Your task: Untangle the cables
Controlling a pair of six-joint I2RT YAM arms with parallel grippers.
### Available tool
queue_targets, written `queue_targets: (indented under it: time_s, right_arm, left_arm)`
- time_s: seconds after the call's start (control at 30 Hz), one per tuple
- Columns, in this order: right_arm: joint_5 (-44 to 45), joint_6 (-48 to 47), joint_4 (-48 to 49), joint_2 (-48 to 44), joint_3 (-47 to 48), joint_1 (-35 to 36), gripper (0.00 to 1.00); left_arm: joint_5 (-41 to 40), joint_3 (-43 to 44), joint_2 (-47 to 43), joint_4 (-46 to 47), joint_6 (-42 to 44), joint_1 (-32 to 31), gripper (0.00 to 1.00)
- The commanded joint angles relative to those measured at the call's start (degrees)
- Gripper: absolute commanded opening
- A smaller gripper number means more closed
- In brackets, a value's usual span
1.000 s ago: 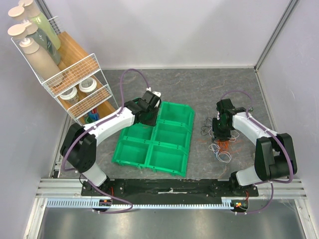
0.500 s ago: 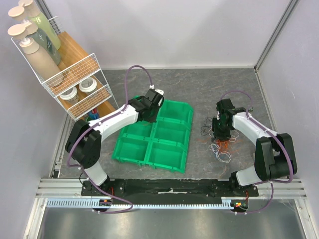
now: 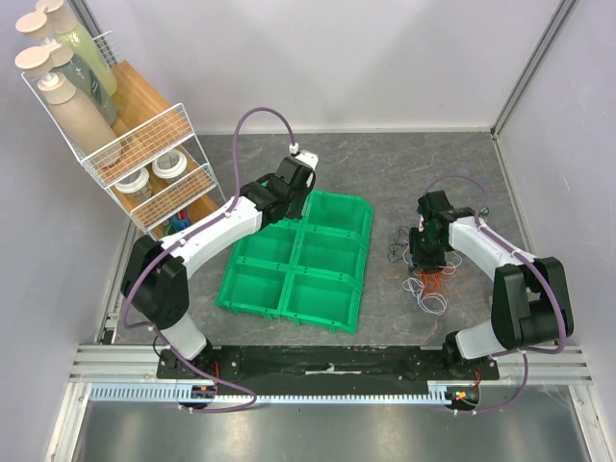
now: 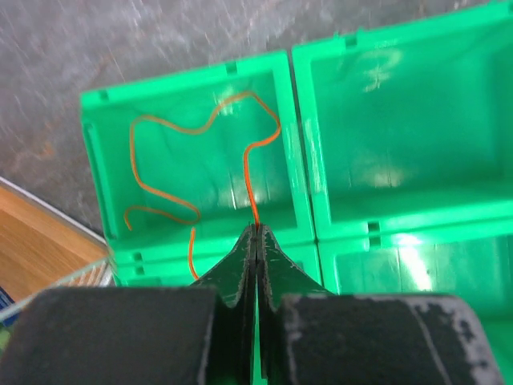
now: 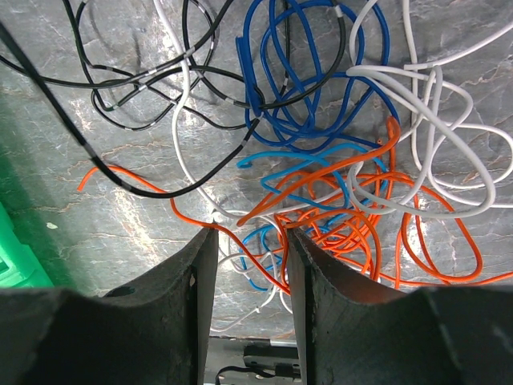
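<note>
Left gripper: fingers pressed together with no gap, pinching one end of a single orange cable; it hovers over the far-left corner of the tray.
Orange cable: thin, limp and free of every other strand. It runs from the fingertips into the far-left compartment and lies there in loose bends on the floor.
Green tray: sits between the two arms, divided into compartments.
Right gripper: fingers parted by a narrow gap with nothing held, poised low over the heap.
Tangle: lies on the table right of the tray, beneath the right gripper. Black, dark blue, light blue, orange and white strands cross each other; black loops spread toward the tray and white ones toward the near side.
Deciding relation: an orange and light-blue knot lies straight ahead of the right finger gap, its strands running across the gap rather than along it.
Nearer arm: the right one; the left is well apart from the heap.
Likely step: release the orange cable into its compartment, then draw out another strand.
</note>
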Motion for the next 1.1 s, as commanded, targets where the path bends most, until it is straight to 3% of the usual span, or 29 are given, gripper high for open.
queue_targets:
  time_s: [0.0, 0.13, 0.23, 0.27, 0.37, 0.5, 0.63, 0.73, 0.83, 1.07]
  right_arm:
    - [-0.82, -0.79, 0.15, -0.55, 0.32, 0.11, 0.47]
    - [-0.91, -1.40, -0.99, -1.34, 1.72, 0.11, 0.47]
    - [1.81, -1.49, -2.48, -2.75, 3.30, 0.11, 0.48]
    - [2.69, -1.23, -2.83, -3.36, 3.74, 0.11, 0.50]
    - [5.41, -0.35, -4.24, -5.56, 4.97, 0.11, 0.58]
    - [7.88, 0.27, -5.03, -8.37, 5.86, -0.24, 0.69]
    - [4.82, -1.04, -4.16, -7.68, 4.81, -1.03, 0.69]
    - [3.22, -1.40, -4.50, -5.92, 3.84, -0.95, 0.61]
    - [7.52, 1.40, -5.82, -8.63, 3.57, -1.12, 0.61]
    - [21.59, 7.21, -15.13, -9.79, 8.41, -3.57, 0.70]
  left_arm:
    - [-3.94, 2.31, 3.23, 9.37, 6.80, 0.53, 0.02]
    - [-4.21, 3.36, 8.32, 12.11, 11.21, 2.02, 0.02]
    - [-4.30, 5.99, 9.74, 7.99, 10.08, 2.64, 0.02]
    - [-4.65, 7.13, 9.48, 6.41, 9.38, 2.56, 0.09]
    - [-4.39, 10.64, 7.20, -0.71, 4.11, 2.38, 0.42]
    - [2.62, 13.64, 1.67, -6.08, -0.73, 1.68, 0.68]
    - [11.67, 13.39, -2.20, -7.23, -6.17, -0.34, 0.67]
    - [17.40, 12.42, -3.35, -6.35, -7.94, -2.62, 0.61]
    - [22.67, 11.36, -3.88, -4.69, -8.03, -4.82, 0.59]
    - [26.81, 9.52, -4.93, -1.60, -9.97, -8.60, 0.59]
